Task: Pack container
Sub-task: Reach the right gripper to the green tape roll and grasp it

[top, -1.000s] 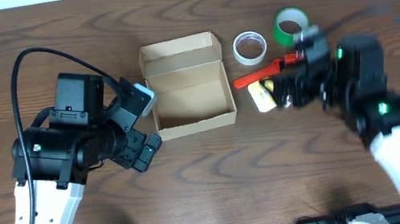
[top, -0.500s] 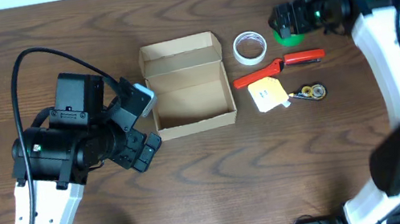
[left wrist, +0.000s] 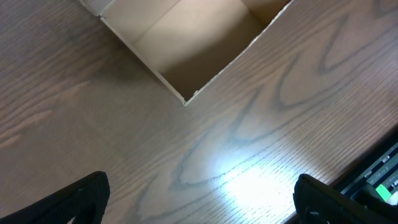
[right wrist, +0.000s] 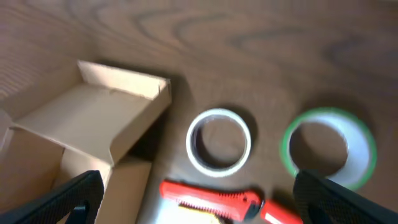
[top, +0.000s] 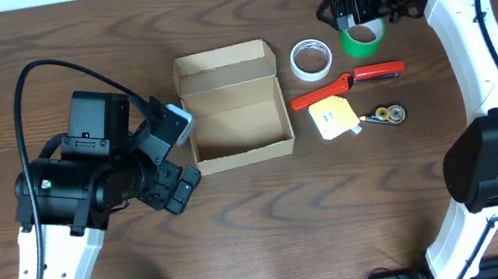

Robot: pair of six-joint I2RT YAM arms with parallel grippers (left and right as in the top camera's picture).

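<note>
The container [top: 231, 107] is an open tan cardboard box with its flap lid folded back; nothing shows inside it. It also shows in the left wrist view [left wrist: 186, 37] and the right wrist view [right wrist: 93, 124]. My left gripper [top: 176, 172] is open and empty, just left of the box's front corner, above bare table [left wrist: 199, 199]. My right gripper [top: 355, 5] is open and empty, raised over the back right by the green tape roll [top: 363, 36]. Its view [right wrist: 208, 205] shows the white tape roll [right wrist: 219, 140], green roll [right wrist: 329, 146] and red opened-out stapler [right wrist: 217, 196] below.
Right of the box lie a white tape roll [top: 311, 58], a red opened-out stapler [top: 346, 83], a yellow-and-white card [top: 334, 120] and a small correction tape dispenser. The table's far edge runs just behind the right arm.
My right arm has swung from over the stapler and card to the back right, by the green tape roll. The left arm has not moved.
</note>
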